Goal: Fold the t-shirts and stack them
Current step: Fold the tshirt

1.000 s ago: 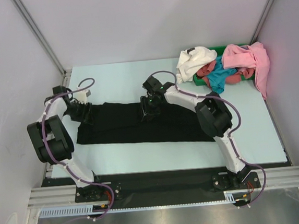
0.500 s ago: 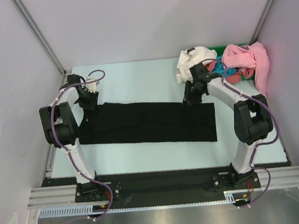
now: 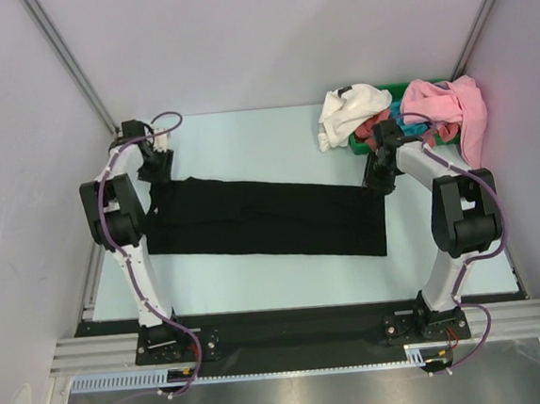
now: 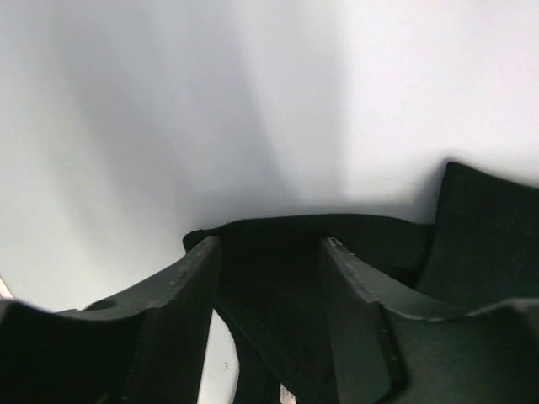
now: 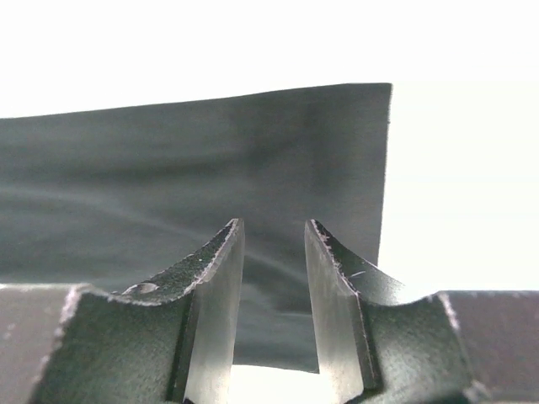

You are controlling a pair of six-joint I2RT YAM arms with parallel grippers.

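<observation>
The black t-shirt lies flat as a long folded band across the table. My left gripper is at its far left corner. In the left wrist view the jaws stand apart, with black cloth bunched between them. My right gripper is at the far right corner. In the right wrist view its jaws stand slightly apart over flat black cloth, not pinching it. White, pink, teal and red shirts are piled at the back right. The starburst print is hidden.
The pile sits in a green bin at the back right corner, and the pink shirt hangs over its right side. Grey walls and metal posts enclose the light table. Both arm bases stand at the near edge.
The right gripper has moved outward to the shirt's far right corner. The shirt is about as long and flat as before, and its right end is in about the same place. The right arm has swung from the middle towards the bin.
</observation>
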